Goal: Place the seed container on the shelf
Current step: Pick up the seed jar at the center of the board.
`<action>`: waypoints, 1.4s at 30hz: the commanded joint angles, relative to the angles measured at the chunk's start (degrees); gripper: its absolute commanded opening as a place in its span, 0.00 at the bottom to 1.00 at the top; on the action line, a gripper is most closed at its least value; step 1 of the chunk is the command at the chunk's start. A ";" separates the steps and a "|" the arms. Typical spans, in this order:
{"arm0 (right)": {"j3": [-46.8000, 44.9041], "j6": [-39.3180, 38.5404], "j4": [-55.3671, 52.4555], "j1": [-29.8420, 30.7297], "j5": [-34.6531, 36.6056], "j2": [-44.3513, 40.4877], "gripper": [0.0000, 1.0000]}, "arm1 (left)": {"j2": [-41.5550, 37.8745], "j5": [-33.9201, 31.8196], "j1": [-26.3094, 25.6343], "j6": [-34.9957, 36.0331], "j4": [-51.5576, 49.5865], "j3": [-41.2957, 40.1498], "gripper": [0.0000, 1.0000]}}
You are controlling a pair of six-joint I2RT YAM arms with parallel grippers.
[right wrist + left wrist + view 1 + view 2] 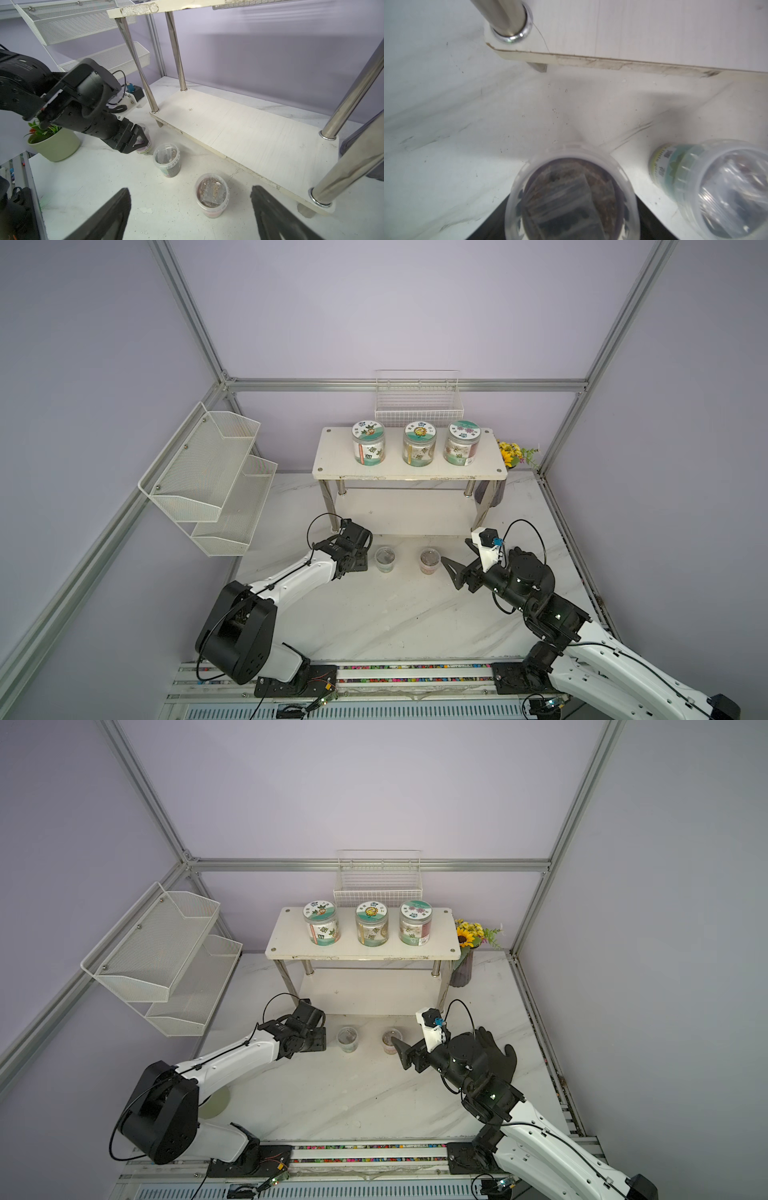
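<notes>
Three small clear tubs with seeds stand on the table in front of the shelf. My left gripper is shut on the leftmost seed container; its black fingers press both sides, and in both top views the gripper hides it. The middle tub stands free just right of it. My right gripper is open, well above the table, with the third tub just ahead of its fingertips. The shelf's lower board is bare.
Three tall labelled jars stand on the shelf's top board. A white mesh two-bin rack hangs on the left wall, a wire basket on the back wall. A vase of sunflowers stands right of the shelf. A green plant pot sits behind the left arm.
</notes>
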 commanded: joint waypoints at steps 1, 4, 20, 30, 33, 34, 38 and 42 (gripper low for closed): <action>2.24 0.31 0.65 0.22 -0.60 0.39 0.93 | -4.27 0.00 -0.02 2.45 0.32 -0.18 0.60; 2.54 0.35 0.78 0.17 -0.67 0.83 0.92 | -5.80 1.11 -0.10 3.07 -0.65 0.04 0.59; 3.41 1.38 -1.67 0.24 -0.21 -0.83 0.90 | -3.17 0.89 -2.38 4.67 -0.23 6.92 0.56; 3.78 1.24 -3.19 0.24 0.11 -1.88 0.90 | 3.88 -0.52 -2.56 5.36 1.94 11.65 0.56; 3.78 1.29 -3.52 0.16 0.25 -2.19 0.90 | 5.45 -1.18 -2.56 5.82 1.46 13.48 0.56; 3.79 1.29 -3.65 0.24 0.30 -2.28 0.90 | 5.96 -1.61 -2.56 5.99 1.17 14.13 0.56; 3.78 1.17 -3.84 0.22 0.50 -2.41 0.90 | 7.09 -3.23 -2.56 6.47 0.55 15.85 0.56; 3.78 1.08 -3.70 0.22 0.37 -2.26 0.90 | 7.71 -4.54 -2.56 6.86 -0.35 17.41 0.56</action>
